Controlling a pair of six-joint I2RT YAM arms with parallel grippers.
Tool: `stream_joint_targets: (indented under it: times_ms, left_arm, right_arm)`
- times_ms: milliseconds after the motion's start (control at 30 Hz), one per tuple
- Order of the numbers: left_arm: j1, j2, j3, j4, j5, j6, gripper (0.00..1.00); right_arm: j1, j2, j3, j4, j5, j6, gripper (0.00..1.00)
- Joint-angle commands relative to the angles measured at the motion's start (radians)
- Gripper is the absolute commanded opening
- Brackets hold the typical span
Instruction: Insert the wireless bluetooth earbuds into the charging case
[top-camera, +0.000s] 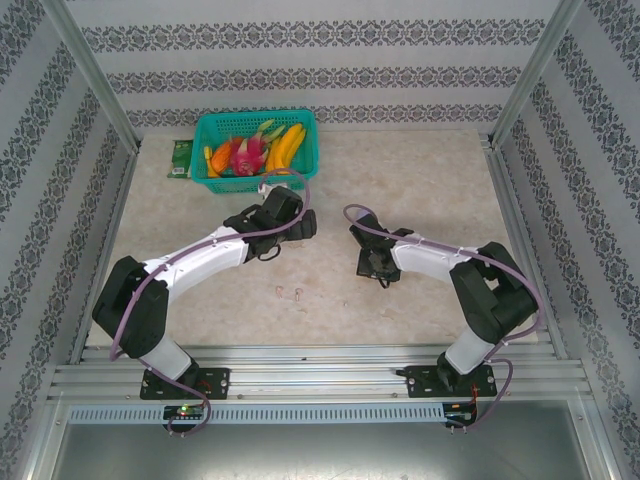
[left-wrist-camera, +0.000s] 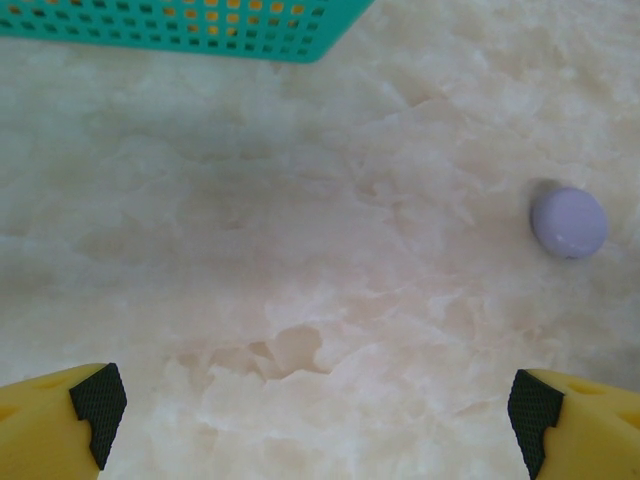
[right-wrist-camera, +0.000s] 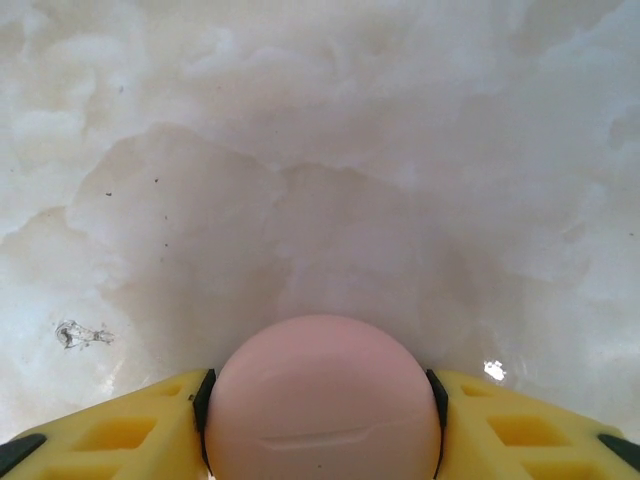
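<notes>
Top external view: patterned walls (top-camera: 300, 40) stand around a pale stone desk (top-camera: 430, 180). Tiny pink earbuds (top-camera: 299, 294) lie near its front. Left claw (left-wrist-camera: 315, 400) is wide open; right claw (right-wrist-camera: 320, 425) squeezes a pink round case (right-wrist-camera: 320, 370).

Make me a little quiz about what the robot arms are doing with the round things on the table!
1. True or false: the left end effector is wide open with nothing between its fingers.
2. What sits between the pads of the right end effector? A) a spoon B) a pink round case C) a toy car
3. Fill in: the round case lying free on the table is coloured ____.

Key: 1 true; 2 B; 3 purple.
</notes>
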Motion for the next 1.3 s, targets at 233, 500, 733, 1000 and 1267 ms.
stream_joint_targets:
  times_ms: [233,500,733,1000,1267]
  left_arm:
    - [0.008,-0.028,-0.144,0.265,0.106,-0.063,1.00]
    - [0.008,-0.040,-0.266,0.542,0.203,-0.082,1.00]
    - [0.008,-0.021,-0.345,0.766,0.307,-0.098,1.00]
    - [0.009,0.086,-0.364,1.020,0.499,-0.164,1.00]
    - [0.009,0.219,-0.331,1.199,0.569,-0.241,0.95]
  right_arm:
    - [-0.021,-0.128,0.015,0.048,0.001,0.124,0.46]
    - [-0.071,-0.095,0.087,0.051,-0.026,0.183,0.46]
    - [-0.109,-0.055,0.151,0.079,-0.093,0.245,0.46]
    - [-0.149,-0.024,0.194,0.130,-0.170,0.333,0.47]
    - [-0.168,-0.004,0.218,0.160,-0.217,0.400,0.47]
